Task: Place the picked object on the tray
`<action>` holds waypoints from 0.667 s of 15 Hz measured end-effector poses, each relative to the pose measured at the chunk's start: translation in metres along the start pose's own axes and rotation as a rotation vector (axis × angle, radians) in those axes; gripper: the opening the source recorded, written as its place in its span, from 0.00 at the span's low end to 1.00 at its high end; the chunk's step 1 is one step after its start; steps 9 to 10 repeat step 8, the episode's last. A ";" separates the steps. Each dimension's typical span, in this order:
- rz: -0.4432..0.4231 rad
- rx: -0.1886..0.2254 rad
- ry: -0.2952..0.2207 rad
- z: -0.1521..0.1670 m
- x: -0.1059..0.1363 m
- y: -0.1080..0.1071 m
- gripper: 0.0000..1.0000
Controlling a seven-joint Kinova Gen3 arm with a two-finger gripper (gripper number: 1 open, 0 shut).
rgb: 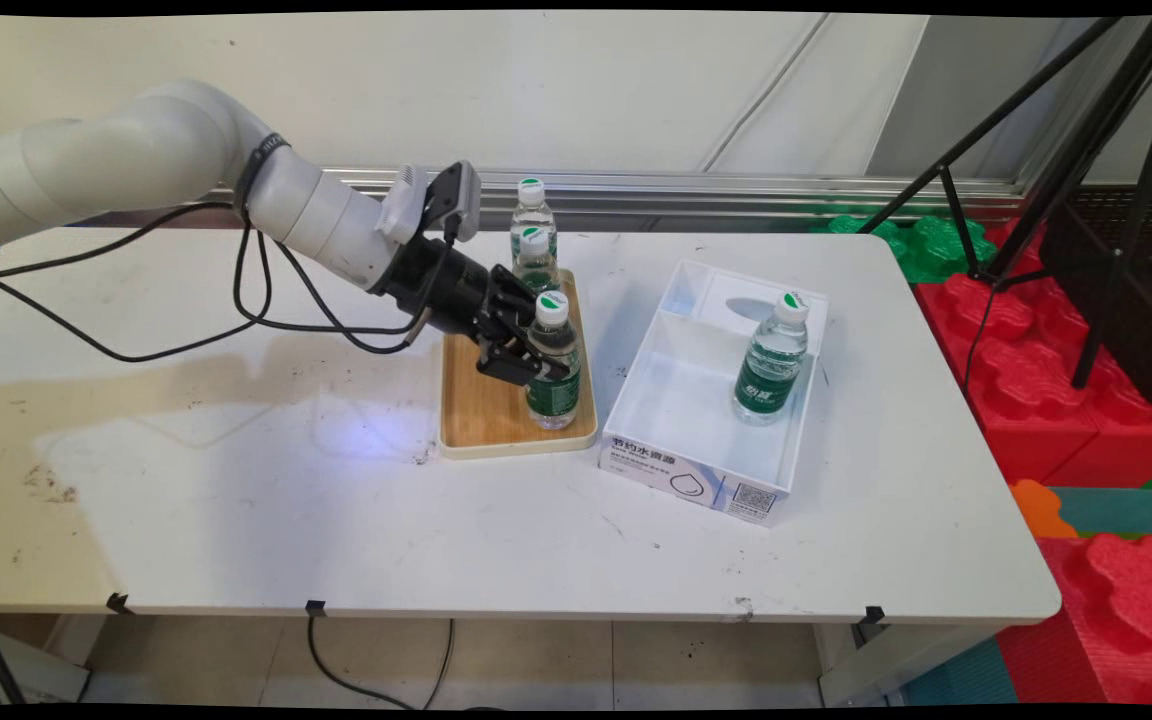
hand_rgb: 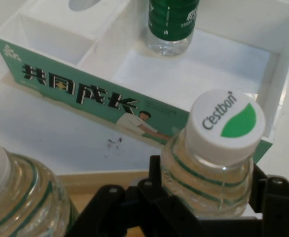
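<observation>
The gripper [rgb: 534, 362] has its fingers closed round the bottle [rgb: 553, 362] at mid-body, upright on the tray [rgb: 483, 420]. Full of water, it looks fairly heavy, with thin, slick walls that give; the ribbed waist between the fingers suits holding. Two more bottles [rgb: 534, 240] stand behind; the box [rgb: 696, 475] lies beyond.

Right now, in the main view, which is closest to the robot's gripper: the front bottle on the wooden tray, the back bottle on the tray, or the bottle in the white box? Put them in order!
1. Front bottle on the wooden tray: between the fingers of the gripper.
2. Back bottle: at the tray's far end, by the wall.
3. Boxed bottle: standing in the white box, to the right.
</observation>
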 end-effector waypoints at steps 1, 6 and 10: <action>-0.004 0.000 0.000 0.002 -0.001 0.000 0.00; -0.016 0.000 0.004 0.008 -0.005 -0.001 1.00; -0.018 0.002 0.006 0.008 -0.005 -0.002 1.00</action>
